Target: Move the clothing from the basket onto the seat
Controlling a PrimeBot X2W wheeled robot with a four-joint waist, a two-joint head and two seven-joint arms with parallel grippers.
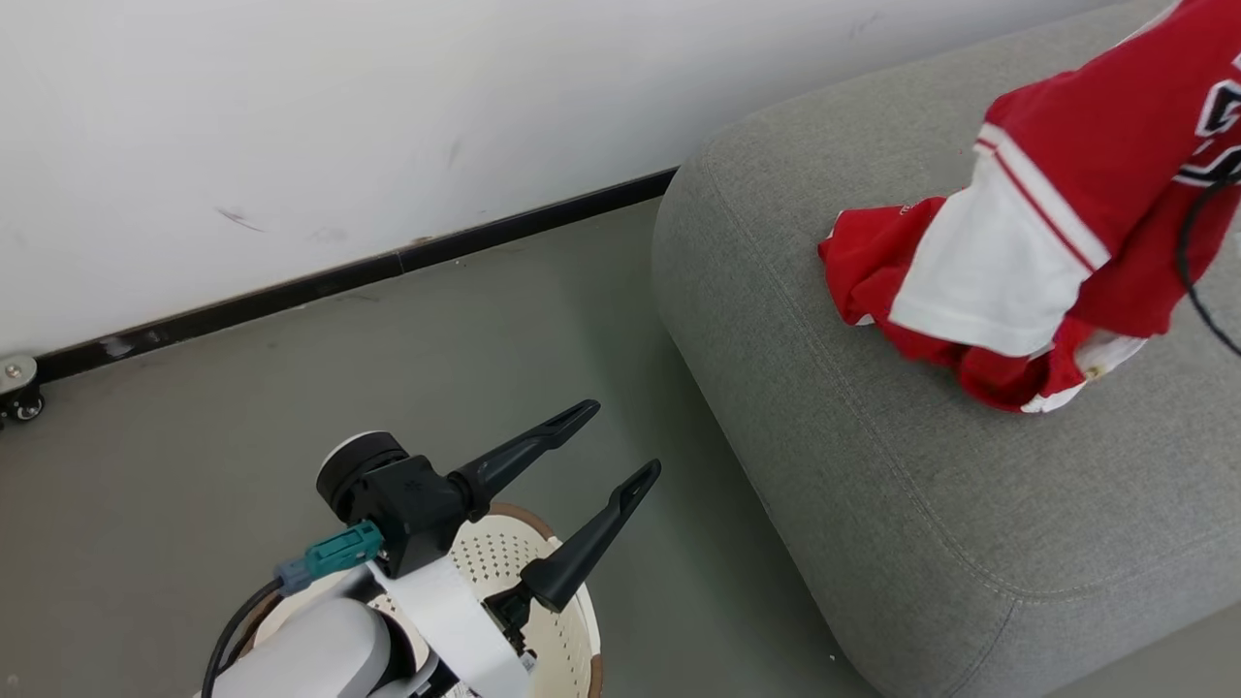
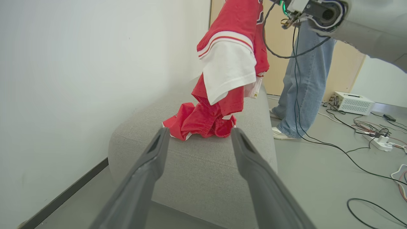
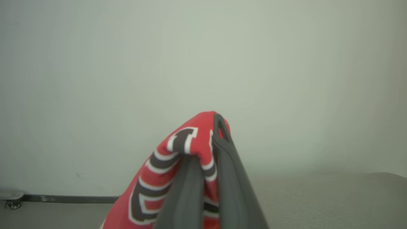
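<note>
Grey seat (image 1: 921, 543) by the wall: right gripper (image 3: 206, 143) pinches the clothing (image 1: 1047, 242) up high; left gripper (image 1: 623, 438) hangs wide open above the basket (image 1: 567, 630).

Two dark fingers of the left gripper (image 2: 200, 132) rise spread wide, with nothing between them. Just past their tips, red-and-white clothing (image 2: 229, 63) hangs down, its lower folds heaped on the grey seat (image 2: 197, 168). Right of the fingers stand a person's legs (image 2: 305, 79) in jeans, and cables (image 2: 330, 146) trail across the floor (image 2: 318, 184).
</note>
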